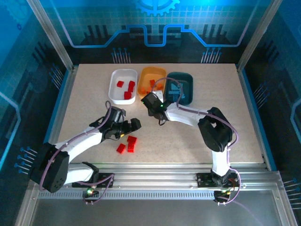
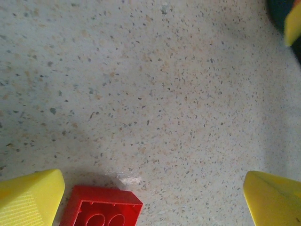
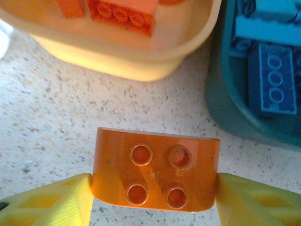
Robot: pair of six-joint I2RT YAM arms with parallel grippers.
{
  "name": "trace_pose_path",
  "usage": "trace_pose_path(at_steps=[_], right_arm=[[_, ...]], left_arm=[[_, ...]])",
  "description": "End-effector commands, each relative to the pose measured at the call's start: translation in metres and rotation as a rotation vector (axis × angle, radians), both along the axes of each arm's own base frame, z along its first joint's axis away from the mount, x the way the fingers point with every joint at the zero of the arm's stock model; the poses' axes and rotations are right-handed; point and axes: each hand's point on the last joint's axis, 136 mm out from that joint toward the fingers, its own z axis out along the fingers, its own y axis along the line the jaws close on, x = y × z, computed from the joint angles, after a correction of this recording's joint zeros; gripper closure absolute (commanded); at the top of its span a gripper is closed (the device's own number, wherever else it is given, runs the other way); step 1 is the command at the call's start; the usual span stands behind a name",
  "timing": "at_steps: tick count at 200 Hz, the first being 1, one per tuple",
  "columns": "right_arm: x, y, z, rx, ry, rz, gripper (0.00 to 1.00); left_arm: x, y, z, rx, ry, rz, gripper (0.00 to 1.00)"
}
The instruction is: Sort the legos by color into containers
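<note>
An orange brick [image 3: 155, 174] with four studs is clamped between the yellow fingers [image 3: 47, 205] of the right gripper [image 3: 154, 207], one finger pressed against each side, as seen from the right wrist. The brick is raised off the speckled table [image 3: 56, 127]. The orange tub [image 3: 127, 61] is seen just ahead of it, with orange bricks [image 3: 121, 15] inside. Close beside that tub, to the right, the teal tub [image 3: 221, 103] is seen holding blue bricks [image 3: 272, 80].

From above, the three tubs are lined up side by side at the far part of the table. The white tub [image 1: 112, 87] is placed on the left and holds red bricks [image 1: 131, 86], with the orange tub in the middle and the teal tub on the right. The right gripper is seen just in front of the orange tub.

The left gripper [image 1: 135, 125] is held low over the table, its fingers spread wide with nothing grasped between them. In the left wrist view, one red brick [image 2: 101, 209] is seen lying just beside the left-hand finger. Three loose red bricks [image 1: 131, 147] are seen from above on the table, close to that gripper on its near side.
</note>
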Motion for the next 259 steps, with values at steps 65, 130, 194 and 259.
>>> trace_pose_path(at_steps=[65, 130, 194, 259], right_arm=[[0.104, 0.016, 0.016, 0.004, -0.023, 0.118, 0.34], [0.157, 0.022, 0.011, -0.015, 0.02, 0.177, 0.19], [0.127, 0.023, 0.095, 0.026, -0.121, 0.207, 0.16], [0.005, -0.019, 0.079, 0.156, -0.081, 0.2, 0.16]], left_arm=[[-0.019, 0.018, -0.006, 0.122, 0.05, -0.007, 0.01], [-0.024, 0.014, -0.002, 0.13, 0.048, -0.05, 0.01], [-0.028, 0.024, 0.003, 0.299, 0.082, -0.063, 0.01], [-0.042, 0.007, -0.023, 0.473, 0.124, -0.188, 0.11]])
